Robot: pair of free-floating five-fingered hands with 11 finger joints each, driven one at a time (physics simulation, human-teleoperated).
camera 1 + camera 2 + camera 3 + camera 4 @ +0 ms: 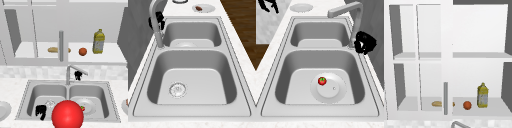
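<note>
Right hand (78, 75), beside the faucet (68, 75) at frame centre: not gripping it; left hand (40, 111) lower left, state indiscernible.

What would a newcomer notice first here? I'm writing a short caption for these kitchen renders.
Probably the big red ball at the front edge of the sink, beside the left hand. Next, the right hand up at the faucet, and the small tomato on a plate in the right basin. Above, the cabinet shelf holds a yellow bottle and an orange.
</note>
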